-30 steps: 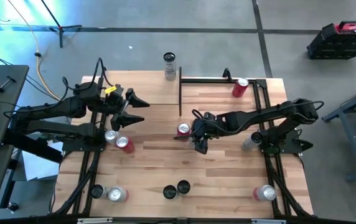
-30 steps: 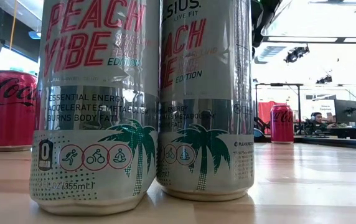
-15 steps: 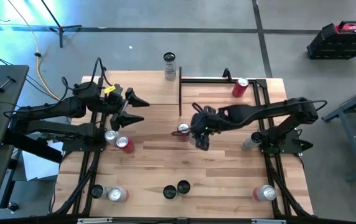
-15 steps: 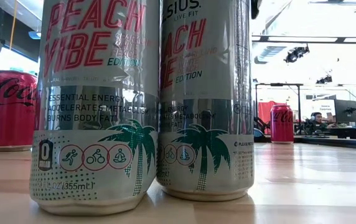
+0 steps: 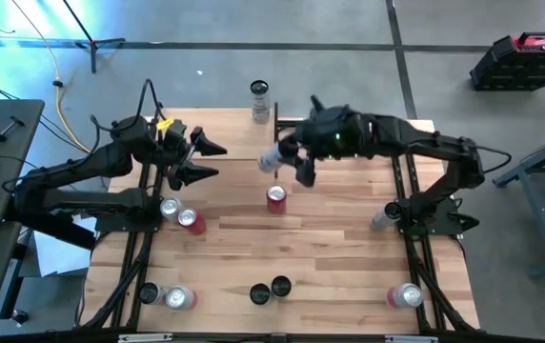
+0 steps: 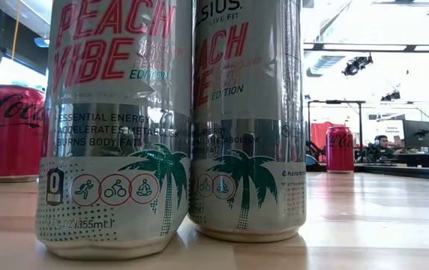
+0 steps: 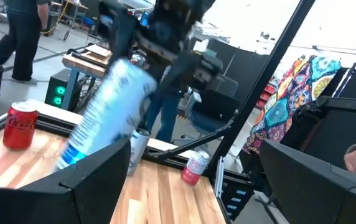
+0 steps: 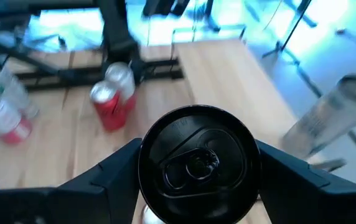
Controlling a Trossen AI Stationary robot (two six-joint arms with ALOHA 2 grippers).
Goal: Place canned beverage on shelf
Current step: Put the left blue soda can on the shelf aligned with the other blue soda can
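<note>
The right gripper (image 5: 287,160) is hanging above the tabletop (image 5: 234,248) toward twelve o'clock, just beside the near-left post of the shelf (image 5: 339,143), and it is pinching a tall pale can (image 5: 271,159) between its fingers (image 8: 290,177). In the right wrist view the can's black top (image 8: 196,163) is filling the space between the two fingers, which are pressing on either side of it. In the left wrist view the same can (image 7: 106,112) is tilting well off upright as it is hanging in the air under the right arm.

The shelf is sitting at the tabletop's one to two o'clock area. A red can (image 5: 367,132) is standing at its far edge, and the pale can is not resting on it; it is hovering just outside its left side.

The left gripper (image 5: 206,160) is waiting at about ten o'clock with its fingers spread apart and nothing between them.

A red can (image 5: 276,197) is standing near the middle of the tabletop, below the right gripper. Two cans (image 5: 179,213) are standing together at nine o'clock, and two black-topped cans (image 5: 271,290) are sitting at six o'clock, filling the low view as tall silver cans (image 6: 177,120).
</note>
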